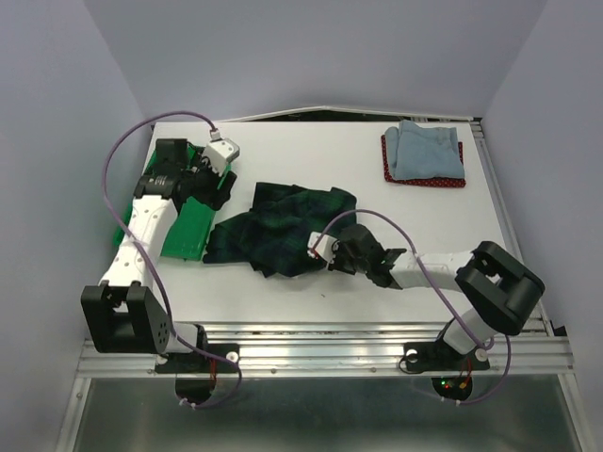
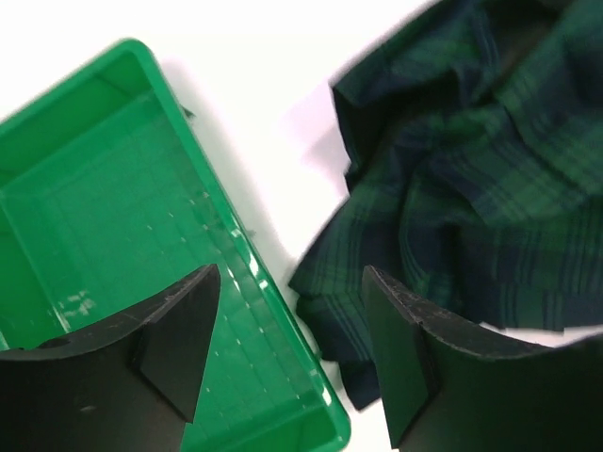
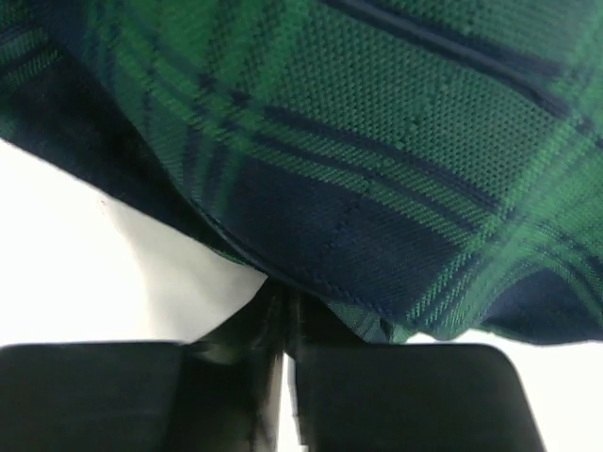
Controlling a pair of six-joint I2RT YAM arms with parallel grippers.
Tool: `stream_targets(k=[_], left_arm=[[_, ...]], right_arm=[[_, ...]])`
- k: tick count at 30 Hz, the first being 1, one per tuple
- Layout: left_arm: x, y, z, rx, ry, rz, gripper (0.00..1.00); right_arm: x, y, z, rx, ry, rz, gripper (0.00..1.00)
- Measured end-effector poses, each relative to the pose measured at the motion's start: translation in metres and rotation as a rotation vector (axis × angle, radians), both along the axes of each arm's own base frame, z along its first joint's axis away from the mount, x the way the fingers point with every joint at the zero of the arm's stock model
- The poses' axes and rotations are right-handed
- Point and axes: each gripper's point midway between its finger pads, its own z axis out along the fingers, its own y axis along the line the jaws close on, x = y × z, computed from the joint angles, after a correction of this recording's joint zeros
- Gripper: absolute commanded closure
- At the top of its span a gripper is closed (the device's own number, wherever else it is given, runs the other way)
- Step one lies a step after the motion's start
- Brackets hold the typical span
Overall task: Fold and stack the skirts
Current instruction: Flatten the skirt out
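- The right end effector (image 3: 283, 315) has its fingers pressed together on the hem of the plaid skirt (image 1: 278, 229), at the skirt's near right edge.
- The plaid skirt lies crumpled in the middle of the bench (image 1: 311, 155).
- The left end effector (image 2: 292, 282) has its fingers spread apart and holds nothing. It hangs over the skirt's left edge and the rim of the green tray (image 2: 94, 217).
- The green tray sits just beside the skirt, on the left of the bench.
- At the far right corner, well apart, a folded denim skirt (image 1: 426, 149) rests on a red dotted skirt (image 1: 429, 181).
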Motion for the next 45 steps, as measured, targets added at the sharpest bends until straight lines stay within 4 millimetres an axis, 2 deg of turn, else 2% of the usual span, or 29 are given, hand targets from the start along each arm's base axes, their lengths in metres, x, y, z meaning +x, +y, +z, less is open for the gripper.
stream_targets(k=[3, 5, 6, 7, 9, 10, 11, 14, 17, 19, 24, 28, 36, 42, 45], left_arm=[[-0.025, 0.001, -0.036, 0.08, 0.05, -0.081, 0.28], [-0.056, 0.001, -0.076, 0.129, 0.145, -0.142, 0.28], [-0.073, 0.002, -0.095, 0.156, 0.197, -0.177, 0.28], [-0.089, 0.002, -0.112, 0.177, 0.235, -0.209, 0.28], [-0.109, 0.0, -0.129, 0.206, 0.264, -0.252, 0.26], [-0.12, -0.001, -0.135, 0.217, 0.27, -0.273, 0.25], [-0.128, -0.004, -0.137, 0.225, 0.26, -0.296, 0.25], [-0.125, -0.014, -0.126, 0.218, 0.185, -0.306, 0.24], [-0.109, -0.024, -0.109, 0.177, 0.093, -0.268, 0.24], [-0.1, -0.029, -0.102, 0.144, 0.062, -0.233, 0.25], [-0.08, -0.038, -0.096, 0.051, 0.059, -0.14, 0.31], [-0.068, -0.055, -0.097, -0.05, 0.107, -0.123, 0.3], [-0.073, -0.086, -0.09, -0.189, 0.14, -0.156, 0.26], [-0.072, -0.1, -0.086, -0.24, 0.148, -0.139, 0.24], [-0.067, -0.104, -0.092, -0.261, 0.166, -0.103, 0.3]], right_arm=[[0.007, 0.0, 0.008, 0.009, -0.01, -0.063, 0.99], [0.015, 0.005, 0.029, 0.038, -0.001, -0.117, 0.99], [0.022, 0.011, 0.051, 0.075, -0.01, -0.149, 0.99], [0.027, 0.015, 0.065, 0.1, -0.018, -0.167, 0.99], [0.04, 0.026, 0.104, 0.17, -0.045, -0.21, 0.99], [0.05, 0.035, 0.136, 0.239, -0.072, -0.237, 0.99], [0.055, 0.039, 0.154, 0.275, -0.087, -0.248, 0.99], [0.065, 0.043, 0.187, 0.334, -0.098, -0.284, 0.99], [0.077, 0.043, 0.212, 0.376, -0.109, -0.316, 0.99], [0.089, 0.035, 0.226, 0.398, -0.121, -0.35, 0.99], [0.117, 0.002, 0.243, 0.421, -0.146, -0.454, 0.99], [0.128, -0.019, 0.243, 0.42, -0.15, -0.517, 0.99], [0.132, -0.022, 0.24, 0.445, -0.128, -0.582, 0.99], [0.154, -0.03, 0.239, 0.473, -0.124, -0.677, 0.99], [0.164, -0.038, 0.237, 0.482, -0.123, -0.721, 0.99]])
